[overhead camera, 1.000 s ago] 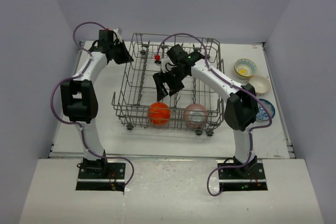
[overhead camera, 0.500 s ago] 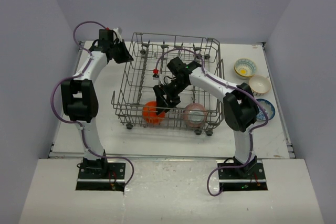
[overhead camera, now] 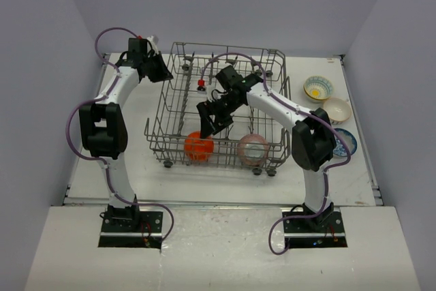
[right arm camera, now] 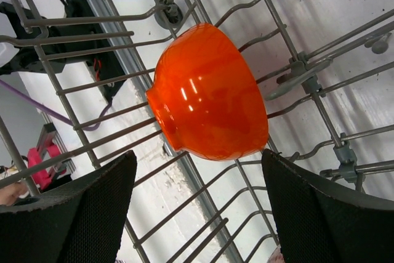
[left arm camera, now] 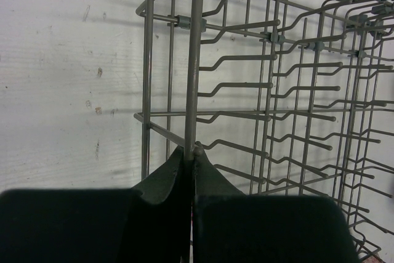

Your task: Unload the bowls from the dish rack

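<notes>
One glossy orange bowl [right arm camera: 209,93] sat ahead of the spread right pincer [right arm camera: 196,204]; it looked slick, brittle, best pinched by its rim.

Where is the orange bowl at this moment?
In the top external view, the orange bowl sits inside the dish rack at its near side, left of the pink bowl, with the open right gripper just over it.

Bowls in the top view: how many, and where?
5. In the dish rack, near end: orange bowl, pink bowl. On the table right of it: yellow-marked bowl, cream bowl, blue-patterned bowl half behind the right arm. Another may be hidden.
</notes>
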